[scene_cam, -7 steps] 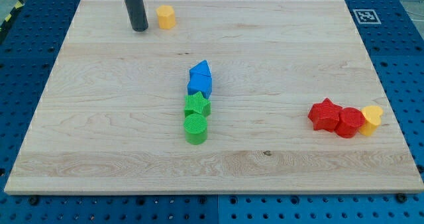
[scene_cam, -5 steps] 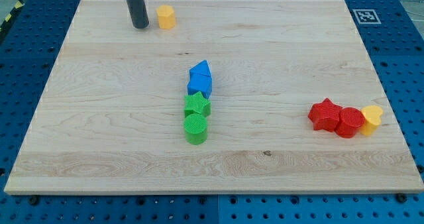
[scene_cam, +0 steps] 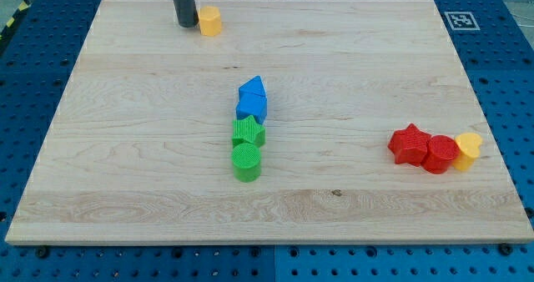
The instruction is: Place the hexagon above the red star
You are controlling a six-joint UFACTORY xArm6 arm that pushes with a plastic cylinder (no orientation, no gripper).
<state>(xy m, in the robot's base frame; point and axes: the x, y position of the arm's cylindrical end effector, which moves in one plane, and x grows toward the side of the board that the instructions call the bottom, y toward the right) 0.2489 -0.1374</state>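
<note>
A yellow hexagon (scene_cam: 209, 20) sits near the board's top edge, left of centre. My tip (scene_cam: 185, 24) stands just to its left, very close to it or touching it. A red star (scene_cam: 409, 143) lies at the view's right, touching a red block (scene_cam: 440, 153) on its right. A second yellow block (scene_cam: 468, 149) touches that red block's right side.
In the middle of the wooden board (scene_cam: 125, 148) several blocks form a column: two blue blocks (scene_cam: 252, 98), a green star-like block (scene_cam: 248, 132) and a green cylinder (scene_cam: 246, 161). A marker tag (scene_cam: 460, 20) is at the top right corner.
My tip has moved right and slightly up the view, closing the gap to the yellow hexagon. No block has visibly moved.
</note>
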